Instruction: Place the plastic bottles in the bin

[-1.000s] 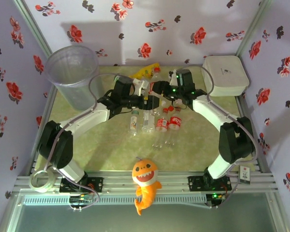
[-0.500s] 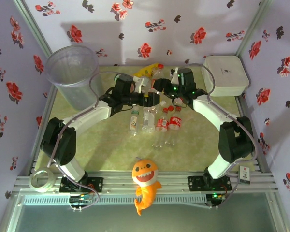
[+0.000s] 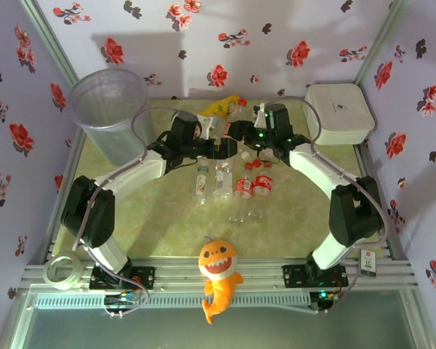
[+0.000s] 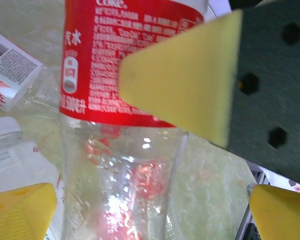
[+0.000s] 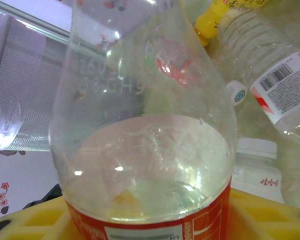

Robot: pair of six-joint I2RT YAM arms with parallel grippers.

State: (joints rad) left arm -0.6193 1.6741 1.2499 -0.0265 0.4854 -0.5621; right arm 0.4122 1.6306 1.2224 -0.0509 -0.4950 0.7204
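We see the left gripper [image 3: 224, 148] near the middle of the top view. In the left wrist view its jaws stand wide apart, a yellow fingertip [image 4: 25, 210] at each lower corner. A clear plastic bottle with a red label [image 4: 120, 150] stands between them, closer to the left one; we cannot tell whether that one touches it. Just right of it, the right gripper [image 3: 241, 133] has this bottle in a part-open grip. Its yellow pad [image 4: 180, 85] presses on the red label, and in the right wrist view the label end sits between its yellow fingers [image 5: 270, 215].

At the upper left of the top view stands the tall round translucent greyish bin [image 3: 112, 138], well apart from the held bottle. Other clear bottles [image 3: 243, 187] lie side by side below the grippers, and a yellow bottle [image 3: 219, 107] lies above them. A white square lidded box [image 3: 338, 113] sits at the upper right. An orange plush fish [image 3: 218, 265] lies at the bottom centre.

The pale green table [image 3: 167, 225] is closed in by lilac walls with red flowers [image 3: 240, 43].
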